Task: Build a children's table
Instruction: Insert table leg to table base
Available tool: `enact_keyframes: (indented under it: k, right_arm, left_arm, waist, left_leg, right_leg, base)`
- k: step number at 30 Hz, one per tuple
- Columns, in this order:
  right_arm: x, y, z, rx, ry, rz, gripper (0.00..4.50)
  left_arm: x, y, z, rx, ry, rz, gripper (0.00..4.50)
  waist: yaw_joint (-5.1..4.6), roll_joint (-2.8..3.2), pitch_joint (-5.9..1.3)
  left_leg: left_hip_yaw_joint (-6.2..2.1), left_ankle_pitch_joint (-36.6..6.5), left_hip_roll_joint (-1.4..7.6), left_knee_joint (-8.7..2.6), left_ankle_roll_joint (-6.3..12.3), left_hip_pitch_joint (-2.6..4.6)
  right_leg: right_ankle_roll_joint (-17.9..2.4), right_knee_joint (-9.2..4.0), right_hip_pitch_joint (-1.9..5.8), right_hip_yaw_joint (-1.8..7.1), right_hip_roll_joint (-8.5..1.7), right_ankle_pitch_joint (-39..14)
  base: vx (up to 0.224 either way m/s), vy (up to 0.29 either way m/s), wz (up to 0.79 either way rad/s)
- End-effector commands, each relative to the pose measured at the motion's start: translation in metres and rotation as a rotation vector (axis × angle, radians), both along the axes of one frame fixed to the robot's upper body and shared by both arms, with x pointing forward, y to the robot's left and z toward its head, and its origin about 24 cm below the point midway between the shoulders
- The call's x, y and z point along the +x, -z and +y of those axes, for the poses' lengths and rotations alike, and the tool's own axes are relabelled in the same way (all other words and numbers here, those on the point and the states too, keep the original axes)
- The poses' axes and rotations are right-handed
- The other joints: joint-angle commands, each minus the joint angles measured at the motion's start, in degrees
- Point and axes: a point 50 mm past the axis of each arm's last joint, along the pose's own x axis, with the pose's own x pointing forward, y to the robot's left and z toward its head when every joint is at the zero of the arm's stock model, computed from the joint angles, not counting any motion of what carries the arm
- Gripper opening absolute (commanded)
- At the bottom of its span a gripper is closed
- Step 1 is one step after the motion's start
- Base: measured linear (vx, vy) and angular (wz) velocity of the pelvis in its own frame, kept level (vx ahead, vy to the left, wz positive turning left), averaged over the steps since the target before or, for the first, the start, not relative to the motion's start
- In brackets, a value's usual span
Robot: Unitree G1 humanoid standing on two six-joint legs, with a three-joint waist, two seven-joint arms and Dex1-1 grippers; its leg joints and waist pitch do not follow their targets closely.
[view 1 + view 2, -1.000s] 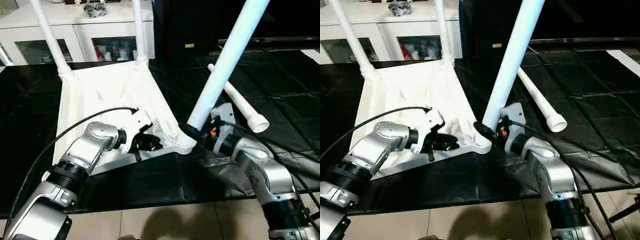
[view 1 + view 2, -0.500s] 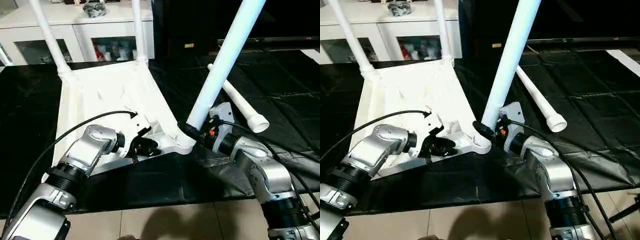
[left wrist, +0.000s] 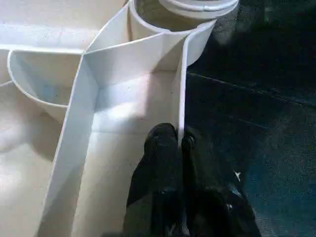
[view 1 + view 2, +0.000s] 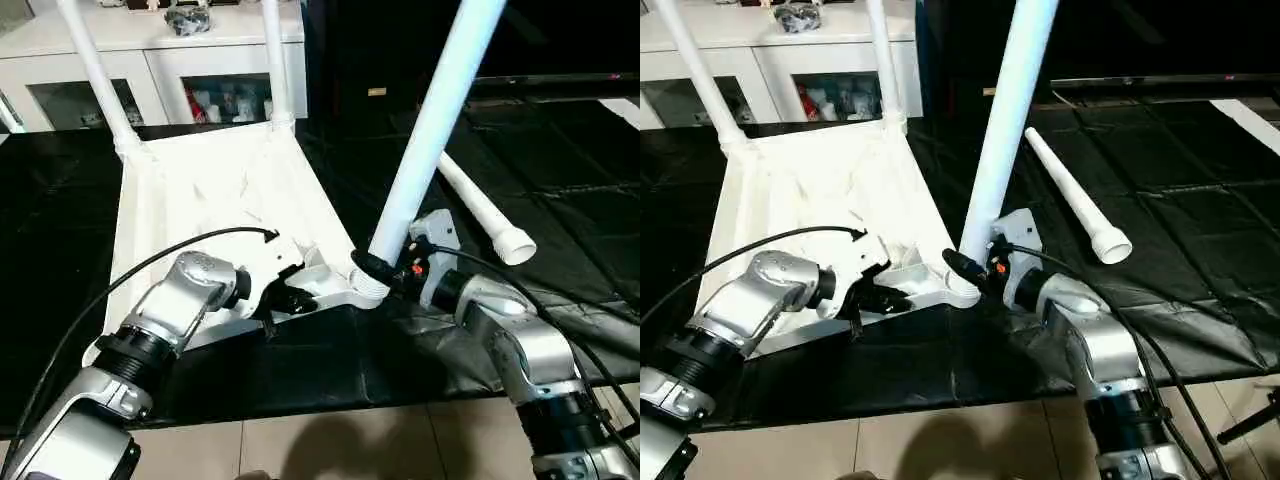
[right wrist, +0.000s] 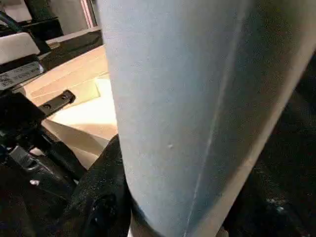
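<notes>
The children's table top (image 4: 200,200) lies upside down on the black mat, ribs up. Two white legs (image 4: 95,70) (image 4: 278,60) stand in its far corner sockets. A third leg (image 4: 425,130) rises steeply from the near right corner socket (image 4: 362,290), leaning right. My right gripper (image 4: 375,270) is shut around that leg's base, and one black finger (image 5: 103,197) shows beside it. My left gripper (image 3: 178,139) is shut on the top's thin near rim wall, just left of that socket. A fourth leg (image 4: 485,215) lies loose on the mat to the right.
A white glass-door cabinet (image 4: 150,60) stands right behind the table top. The black mat (image 4: 560,150) covers the surface, and its front edge meets tiled floor (image 4: 330,440). Cables run along both forearms.
My left gripper's fingers have closed onto the rim wall. The held leg has swung more upright, with its base and my right gripper shifting slightly left toward the socket.
</notes>
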Motion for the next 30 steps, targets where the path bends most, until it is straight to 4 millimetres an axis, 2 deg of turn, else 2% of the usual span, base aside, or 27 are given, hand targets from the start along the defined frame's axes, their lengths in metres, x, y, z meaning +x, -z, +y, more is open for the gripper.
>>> enact_keyframes:
  k: [1,3,10,14,20,30]
  right_arm:
    - [0.003,-0.005,0.004,-0.006,-0.015,-0.015,1.93]
    - [0.004,-0.005,0.005,-0.009,-0.018,-0.012,1.93]
    - [0.007,-0.004,0.008,0.002,-0.078,-0.005,1.93]
    - [0.009,-0.003,0.011,0.026,-0.097,-0.011,1.93]
    - [0.016,0.008,0.010,-0.046,-0.100,0.014,1.93]
    - [0.012,0.014,0.007,-0.088,-0.169,0.075,1.93]
  left_arm:
    - [0.001,0.001,0.006,0.032,-0.015,-0.004,0.15]
    - [0.000,0.002,0.006,0.032,-0.001,-0.005,0.00]
    - [-0.002,0.001,0.006,-0.018,0.036,-0.003,0.00]
    - [-0.001,0.001,0.008,-0.018,0.038,-0.011,0.00]
    - [-0.002,0.000,0.007,-0.037,0.070,-0.024,0.00]
    - [0.003,-0.004,0.009,-0.096,0.031,-0.032,0.00]
  waist:
    - [-0.15,-0.27,-3.94]
    - [-0.13,-0.24,-3.95]
    - [-0.15,-0.30,-4.13]
    - [-0.10,-0.10,-4.19]
    - [-0.20,-0.10,-4.14]
    - [-0.02,-0.41,-4.16]
  left_leg:
    - [-1.50,-15.9,2.62,-4.44,0.75,0.83]
    - [-1.50,-15.6,2.64,-4.45,0.82,0.78]
    - [-1.42,-14.7,2.66,-4.38,1.17,0.64]
    - [-1.40,-14.3,2.78,-4.44,1.19,0.64]
    - [-1.40,-14.7,2.76,-4.48,0.87,0.66]
    - [-1.23,-13.6,2.77,-4.36,1.59,0.70]
  right_leg:
    - [-4.1,-5.62,2.83,3.75,-4.61,-25.7]
    - [-4.1,-5.59,2.82,3.82,-4.60,-25.2]
    - [-5.2,-5.22,2.95,3.90,-4.57,-22.8]
    - [-5.9,-5.04,2.94,3.97,-4.61,-21.3]
    - [-6.4,-4.94,3.04,3.97,-4.58,-21.4]
    - [-6.3,-4.95,3.08,4.04,-4.60,-21.9]
  base:
    - [0.000,0.000,0.00]
    - [0.000,0.000,0.00]
    - [0.000,0.000,0.00]
    - [0.000,0.000,0.00]
    - [0.000,0.000,0.00]
    - [0.000,0.000,0.00]
